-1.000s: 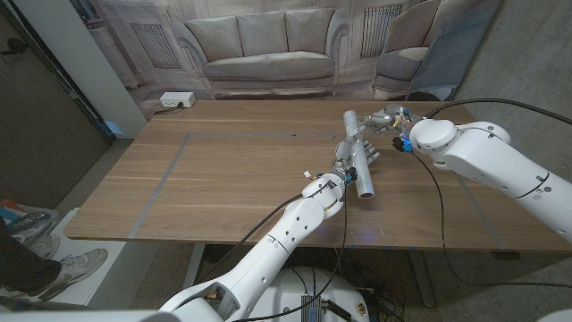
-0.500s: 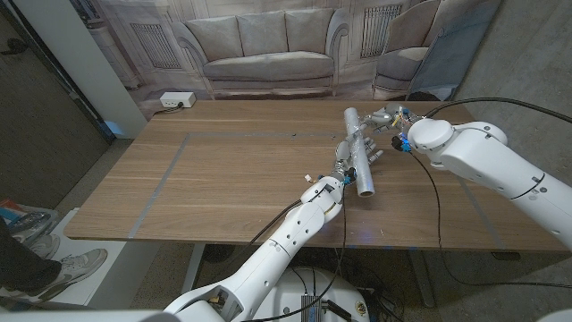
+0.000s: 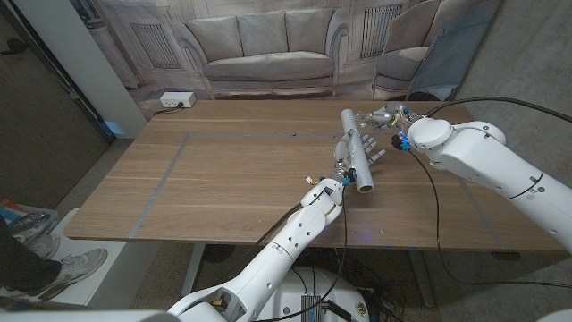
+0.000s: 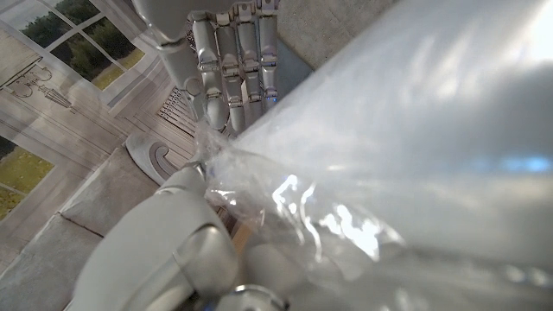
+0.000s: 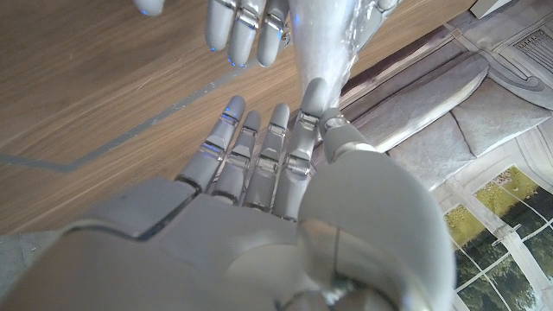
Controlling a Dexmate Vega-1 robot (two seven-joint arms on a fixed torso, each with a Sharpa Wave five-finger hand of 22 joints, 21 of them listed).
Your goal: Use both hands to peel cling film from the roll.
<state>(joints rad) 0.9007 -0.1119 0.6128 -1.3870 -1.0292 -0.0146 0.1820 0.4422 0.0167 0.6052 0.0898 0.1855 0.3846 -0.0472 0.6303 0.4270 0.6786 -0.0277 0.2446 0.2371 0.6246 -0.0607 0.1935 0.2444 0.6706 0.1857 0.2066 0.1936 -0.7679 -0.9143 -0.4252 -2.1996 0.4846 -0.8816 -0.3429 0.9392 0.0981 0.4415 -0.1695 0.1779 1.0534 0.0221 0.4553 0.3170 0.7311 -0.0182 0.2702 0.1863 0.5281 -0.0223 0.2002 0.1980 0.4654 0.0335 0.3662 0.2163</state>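
Peeling barely begun — cling film roll (image 3: 356,152) is held right of centre above the worktop (image 3: 223,179).
Your left hand (image 3: 355,157) grips the roll; your right hand (image 3: 382,117) pinches loose film at its far end — pull remains.

— Can you make out any writing from where you stand?
— No, nothing readable. The cling film roll (image 3: 356,152) is bare, no brand or label that I can see.
— And the white box by the wall?
— The power strip (image 3: 175,100)? Too small to read anything on it.
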